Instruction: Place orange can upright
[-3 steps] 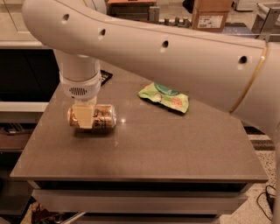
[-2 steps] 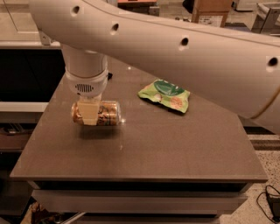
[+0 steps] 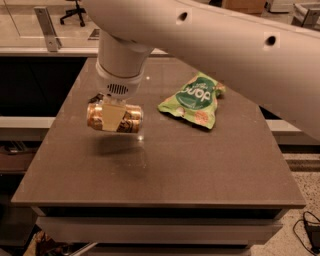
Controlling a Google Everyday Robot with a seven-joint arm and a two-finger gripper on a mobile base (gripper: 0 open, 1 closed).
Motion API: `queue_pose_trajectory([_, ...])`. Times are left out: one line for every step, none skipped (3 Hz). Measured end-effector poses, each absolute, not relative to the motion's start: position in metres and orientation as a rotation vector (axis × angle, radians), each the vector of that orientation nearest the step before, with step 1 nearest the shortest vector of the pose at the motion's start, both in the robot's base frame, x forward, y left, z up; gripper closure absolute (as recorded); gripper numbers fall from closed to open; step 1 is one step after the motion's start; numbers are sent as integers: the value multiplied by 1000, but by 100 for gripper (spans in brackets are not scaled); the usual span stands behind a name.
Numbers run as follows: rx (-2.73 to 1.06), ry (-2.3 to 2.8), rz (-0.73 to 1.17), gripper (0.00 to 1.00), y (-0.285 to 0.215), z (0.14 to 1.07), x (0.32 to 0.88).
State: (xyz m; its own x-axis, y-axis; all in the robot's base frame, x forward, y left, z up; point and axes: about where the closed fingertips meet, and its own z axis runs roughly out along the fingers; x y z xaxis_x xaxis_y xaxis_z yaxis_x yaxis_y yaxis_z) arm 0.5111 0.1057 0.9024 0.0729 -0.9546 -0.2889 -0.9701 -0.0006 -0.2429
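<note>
Left of centre in the frame: the two-finger gripper (image 3: 115, 118), clamped across the middle of the small shiny orange-gold aluminium can (image 3: 132, 120), holds it apparently just above the dark tabletop (image 3: 200, 165). The can's long axis lies horizontal, directly beneath the wrist; uprighting calls for a quarter-turn.

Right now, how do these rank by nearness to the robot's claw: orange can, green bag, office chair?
1. The orange can, held sideways in the shut gripper.
2. The green snack bag, lying on the table, picture-right.
3. The office chair, far back, upper left.

gripper (image 3: 116, 118) jaws above table (image 3: 200, 165) hide orange can (image 3: 94, 115) middle.
</note>
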Motion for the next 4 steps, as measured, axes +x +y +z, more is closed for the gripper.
queue_pose_trajectory([-1970,1790,152,100,107,912,517])
queue_pose_trajectory([-1980,1711,253,100,116,913,517])
queue_pose_trajectory([-1960,1671,358,100,127,904,506])
queue_pose_trajectory([-1922,1649,453,100,139,893,490])
